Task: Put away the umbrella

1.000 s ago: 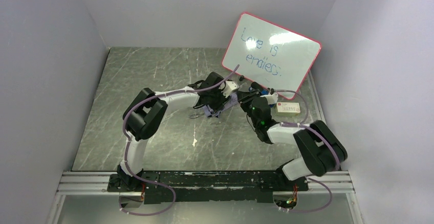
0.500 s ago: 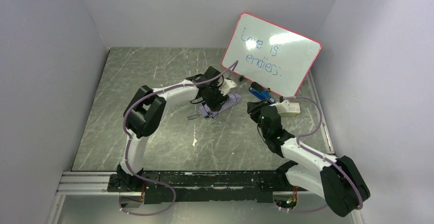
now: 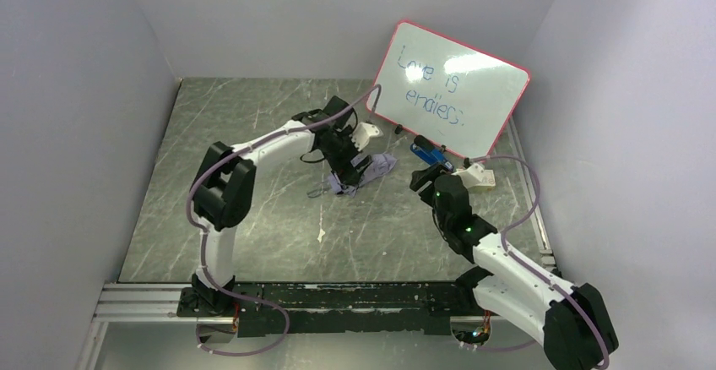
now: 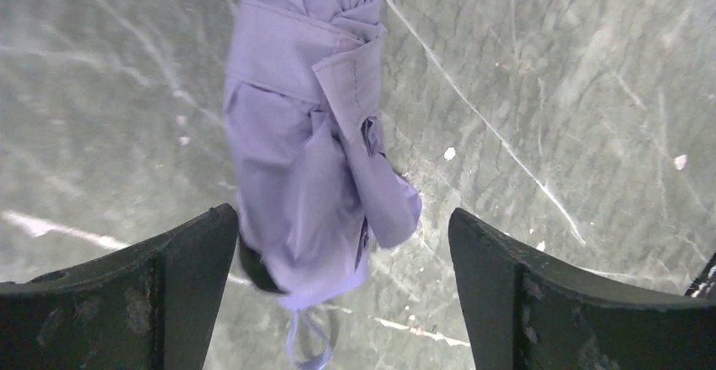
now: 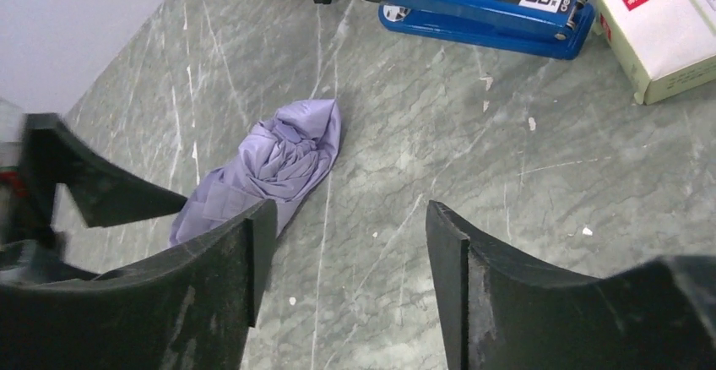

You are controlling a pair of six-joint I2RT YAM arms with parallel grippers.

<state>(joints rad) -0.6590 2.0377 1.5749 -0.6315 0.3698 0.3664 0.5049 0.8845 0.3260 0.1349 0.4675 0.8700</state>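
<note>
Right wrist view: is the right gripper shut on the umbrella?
No, the right gripper is open and holds nothing; the umbrella lies outside it.

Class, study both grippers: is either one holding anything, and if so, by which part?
Nothing is held. The left gripper stands open astride the folded umbrella, not clamped on it; the right gripper is open over the table.

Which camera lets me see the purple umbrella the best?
The left wrist view: the umbrella fills the picture, folded, its strap wrapped around it. The right wrist view shows it smaller, lying on the table. The top view shows it only tiny and pale, by the left gripper.
</note>
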